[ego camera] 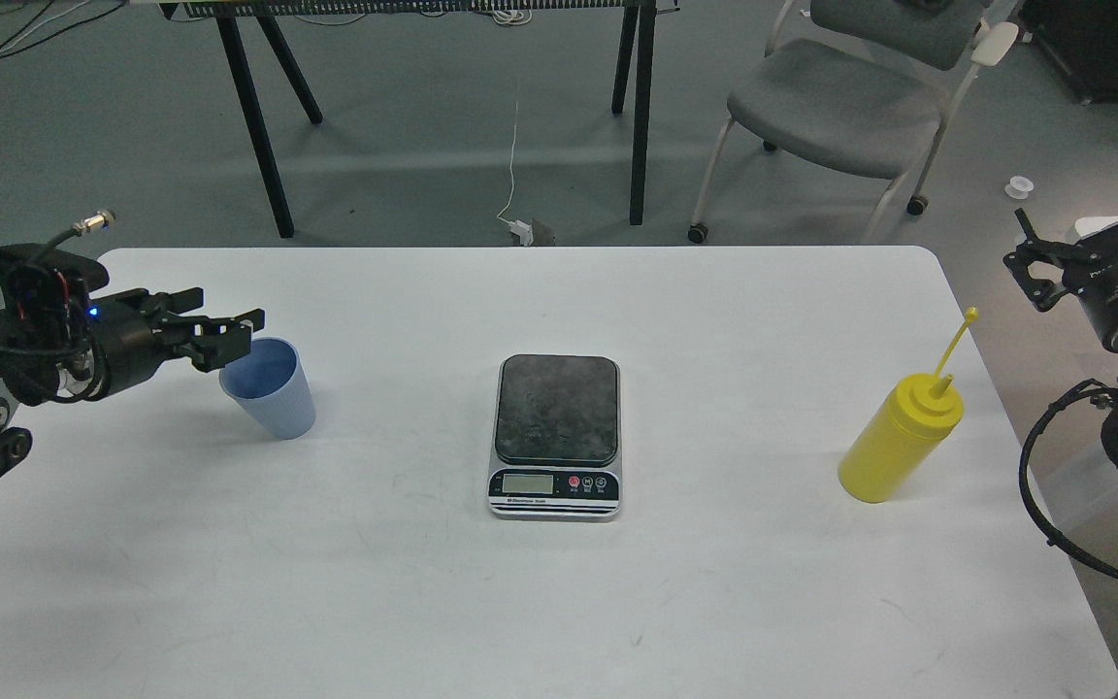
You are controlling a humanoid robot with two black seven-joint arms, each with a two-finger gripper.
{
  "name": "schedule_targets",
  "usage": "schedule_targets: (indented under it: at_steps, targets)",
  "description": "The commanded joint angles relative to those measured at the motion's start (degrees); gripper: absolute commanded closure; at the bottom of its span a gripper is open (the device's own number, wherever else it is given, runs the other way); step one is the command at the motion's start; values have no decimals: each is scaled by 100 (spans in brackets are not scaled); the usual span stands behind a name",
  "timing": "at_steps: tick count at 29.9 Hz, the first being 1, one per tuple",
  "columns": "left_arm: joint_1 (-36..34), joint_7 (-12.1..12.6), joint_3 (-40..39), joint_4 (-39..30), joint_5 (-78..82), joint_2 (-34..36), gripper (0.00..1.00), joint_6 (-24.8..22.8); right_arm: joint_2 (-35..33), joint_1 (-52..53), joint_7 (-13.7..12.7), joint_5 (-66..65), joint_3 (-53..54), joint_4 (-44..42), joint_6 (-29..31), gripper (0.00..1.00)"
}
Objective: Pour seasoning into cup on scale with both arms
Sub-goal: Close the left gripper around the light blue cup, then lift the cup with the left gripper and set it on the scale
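Observation:
The light-blue ribbed cup [273, 396] stands upright on the white table [559, 602], left of centre. The scale [556, 432] lies at the middle with its dark plate bare and its display toward me. The yellow seasoning bottle [894, 442] stands at the right with its cap strap sticking up. My left gripper [232, 335] slants down, pointing right, open, with its fingertips [250, 316] at the cup's left rim, not closed on it. My right gripper [1088, 218] is open and empty, beyond the table's right edge, up and to the right of the bottle.
A grey chair [840, 97] and black table legs [258, 126] stand on the floor behind the table. A white cable [513, 165] lies on the floor. Black cables [1054, 505] hang from my right arm beside the table's right edge.

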Motion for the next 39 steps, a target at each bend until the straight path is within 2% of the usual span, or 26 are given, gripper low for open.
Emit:
schedule_targets:
  at_steps: [1, 7, 12, 17, 20, 22, 29, 33, 36, 39]
  targets:
    - [46, -36, 64, 238, -10, -133, 28, 73, -52, -69, 16, 31, 40, 7, 0, 1]
    - [55, -62, 196, 325, -54, -264, 37, 82, -43, -95, 16, 22, 93, 51, 0, 1]
    - [55, -185, 328, 405, -54, -344, 51, 91, -17, -95, 16, 22, 146, 121, 0, 1]
    - [64, -194, 346, 466, -54, -361, 73, 73, -25, -95, 16, 22, 146, 121, 0, 1]
    - [55, -203, 346, 572, -54, -449, 81, 73, -34, -104, 16, 22, 155, 104, 0, 1]
    - [55, -203, 354, 642, -45, -476, 90, 65, -34, -104, 25, 22, 155, 86, 0, 1]
    - [11, -221, 346, 642, -80, -467, 94, 47, 19, -104, 25, 22, 172, 86, 0, 1]
    - [-50, -352, 328, 458, -282, -406, 96, 12, 10, -104, 34, 31, 216, 95, 0, 1]
    - [-375, -353, 328, -77, -388, -160, 96, -119, -16, -157, 34, 31, 339, 95, 0, 1]
    - [-796, -309, 302, -806, -414, -19, 96, -742, -52, -315, 34, 40, 444, 112, 0, 1]
